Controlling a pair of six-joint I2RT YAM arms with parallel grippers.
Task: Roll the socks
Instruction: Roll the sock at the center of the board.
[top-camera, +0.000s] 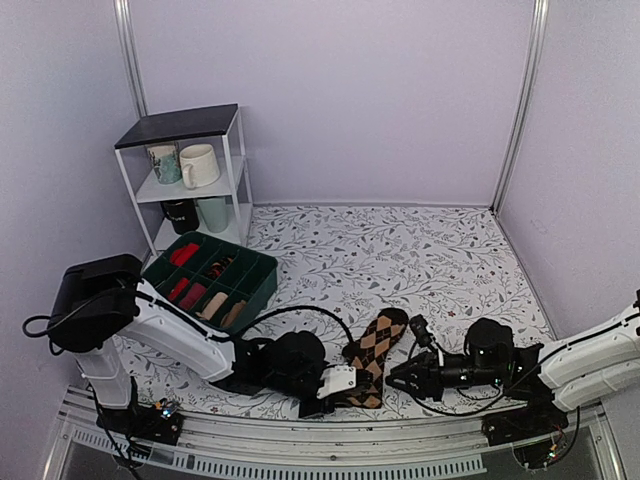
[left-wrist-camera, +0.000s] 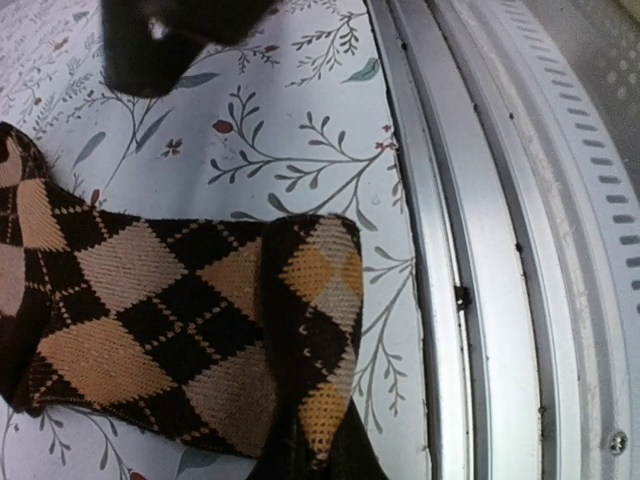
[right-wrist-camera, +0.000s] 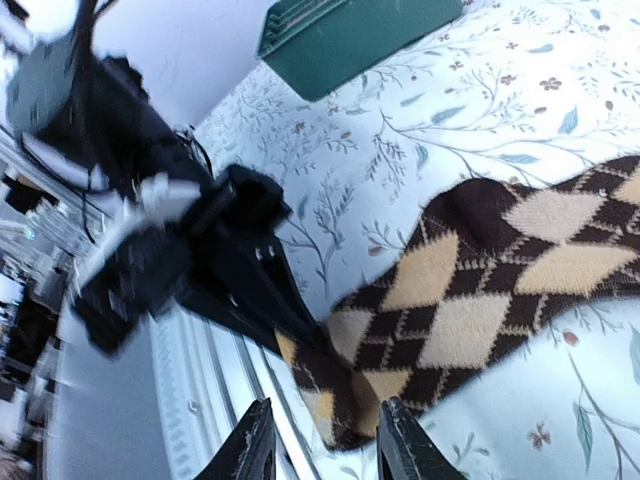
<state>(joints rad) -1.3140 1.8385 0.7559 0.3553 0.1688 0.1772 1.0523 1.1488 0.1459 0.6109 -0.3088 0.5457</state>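
Lying on the table (top-camera: 430, 260) between the two arms, the argyle sock (top-camera: 377, 350) is being presented with its long axis running from the near rail (left-wrist-camera: 480, 250) away toward the far right. Its near end is being turned over on itself, so the first fold of a roll looks to be forming there.

The left end effector (top-camera: 348, 388) is being kept at that near end, on the sock's left side. Its jaws are being read as closed on the folded hem, since the left wrist view is showing the fabric narrowing into a dark finger at the bottom edge.

The right end effector (top-camera: 393, 382) is being held just to the right of the same end, pointing in at it. Its fingers (right-wrist-camera: 250, 445) are being kept apart with nothing between them, the sock's corner sitting just ahead of the gap.

Both arms are being placed about equally near, so the roll would likely be driven away from the rail along the sock's length. Open floral cloth is being left beyond the toe. The rail is being crowded just behind the fold, and the green tray (top-camera: 210, 280) is being kept well apart to the left.
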